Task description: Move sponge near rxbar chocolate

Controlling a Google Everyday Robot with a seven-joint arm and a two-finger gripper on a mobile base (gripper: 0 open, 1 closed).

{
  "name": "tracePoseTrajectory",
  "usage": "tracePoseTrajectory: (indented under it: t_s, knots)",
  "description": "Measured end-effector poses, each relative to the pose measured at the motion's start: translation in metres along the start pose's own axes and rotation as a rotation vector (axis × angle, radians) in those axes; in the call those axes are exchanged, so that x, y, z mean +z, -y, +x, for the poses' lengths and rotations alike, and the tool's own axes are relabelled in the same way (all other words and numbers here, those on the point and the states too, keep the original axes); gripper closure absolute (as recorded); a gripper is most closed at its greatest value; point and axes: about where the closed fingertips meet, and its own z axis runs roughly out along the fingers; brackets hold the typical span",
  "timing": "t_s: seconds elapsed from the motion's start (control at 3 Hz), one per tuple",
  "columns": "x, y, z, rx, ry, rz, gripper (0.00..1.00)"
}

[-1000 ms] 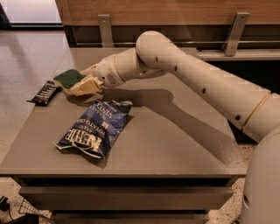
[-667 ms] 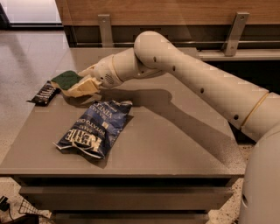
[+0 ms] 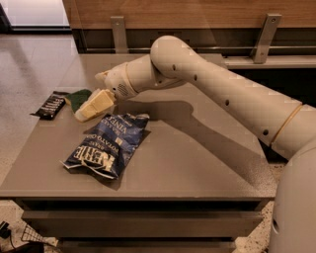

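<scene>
A cream-coloured robot arm (image 3: 222, 94) reaches in from the right edge of the view and stretches across a grey table (image 3: 197, 168) toward its far left corner. At the end of the arm, the gripper (image 3: 89, 109) angles downward, low over the tabletop near the left edge. The gripper is wide open and not clamped on anything.

The sponge (image 3: 78, 98) lies right at the gripper, on its far side, and is partly hidden by it. Only the dark green top shows. Just beside the sponge, closer to the table's left edge, lies the rxbar chocolate (image 3: 49, 105), a slim black wrapper with white lettering, flat on the surface. Whether sponge and bar touch cannot be told.

Nearer the camera, in front of the gripper, a large dark blue chip bag (image 3: 106, 146) lies crumpled and flat on the table, its white lettering upside down from this angle. The arm casts a broad shadow (image 3: 197, 123) across the middle of the tabletop.

Behind the table runs a wooden wall panel (image 3: 197, 12) with two metal brackets (image 3: 118, 32). A glossy pale floor (image 3: 29, 59) shows at the left.
</scene>
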Motion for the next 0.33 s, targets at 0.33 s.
tracePoseTrajectory:
  t_s: [0.33]
  knots:
    - [0.0001,-0.0001,0.0,0.0,0.0,0.0,0.0]
